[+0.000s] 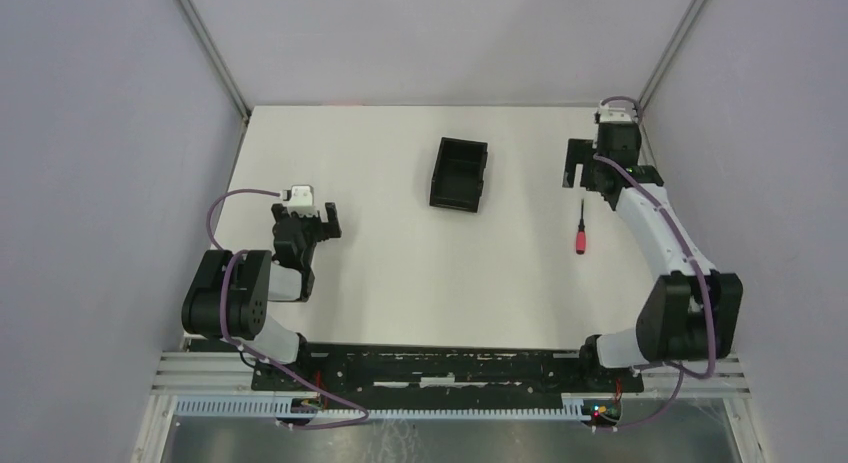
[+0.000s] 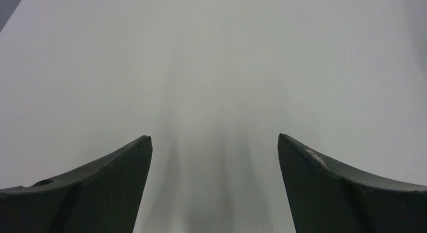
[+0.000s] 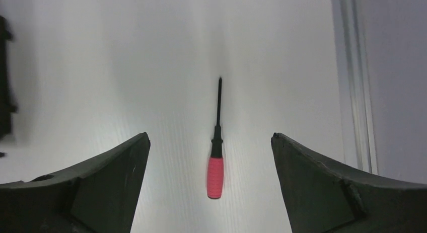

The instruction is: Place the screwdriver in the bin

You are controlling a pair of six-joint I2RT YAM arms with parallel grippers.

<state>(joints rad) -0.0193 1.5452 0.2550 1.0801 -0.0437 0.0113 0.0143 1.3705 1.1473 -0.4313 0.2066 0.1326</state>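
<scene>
The screwdriver (image 1: 579,231), with a red handle and a thin black shaft, lies flat on the white table at the right. The black open-top bin (image 1: 460,173) stands empty at the middle back, to the left of it. My right gripper (image 1: 606,178) hovers just behind the screwdriver, open and empty. In the right wrist view the screwdriver (image 3: 215,162) lies on the table below, between the spread fingers of the right gripper (image 3: 210,136), apart from both. The bin's edge (image 3: 4,92) shows at the far left. My left gripper (image 1: 318,223) is open and empty over bare table (image 2: 214,137).
Grey enclosure walls stand round the table. Its right edge and a metal frame post (image 3: 352,92) run close beside the screwdriver. White tabletop (image 1: 400,273) lies between the two arms.
</scene>
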